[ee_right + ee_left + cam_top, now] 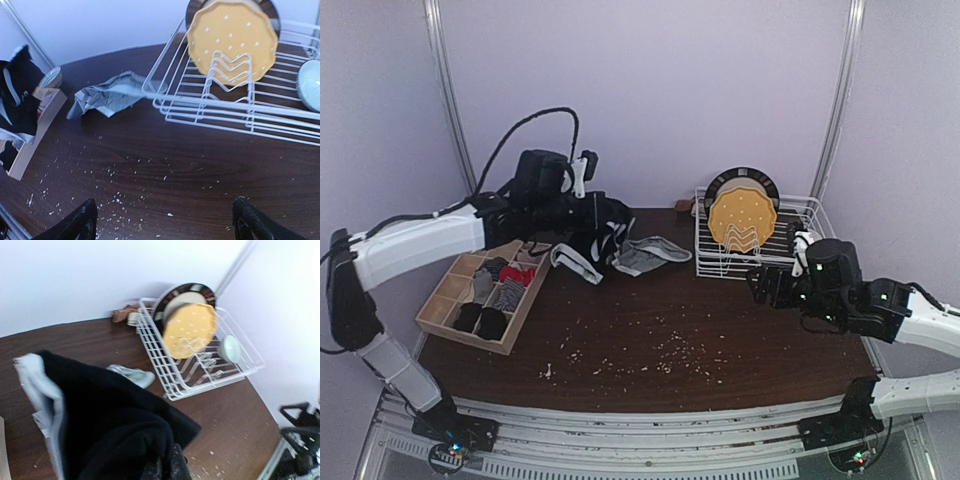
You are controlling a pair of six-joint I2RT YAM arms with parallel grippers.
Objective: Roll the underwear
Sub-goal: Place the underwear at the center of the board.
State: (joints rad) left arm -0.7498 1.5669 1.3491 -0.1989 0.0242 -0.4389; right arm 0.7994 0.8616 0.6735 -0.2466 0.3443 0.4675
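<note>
My left gripper (603, 222) is shut on black underwear (590, 245) with a grey waistband and holds it above the back of the table, next to the wooden box. In the left wrist view the black underwear (100, 420) drapes over the fingertips (172, 465) and hides most of them. A plain grey underwear (648, 255) lies crumpled on the table beside the rack; it also shows in the left wrist view (132, 375) and the right wrist view (107, 95). My right gripper (762, 284) is open and empty, hovering over bare table (165, 225) at the right.
A wooden divided box (440, 310) with several rolled cloths stands at the left. A white wire dish rack (720, 262) with a yellow plate (740, 220) and a small bowl (310, 85) stands at the back right. White crumbs (670, 350) dot the dark table.
</note>
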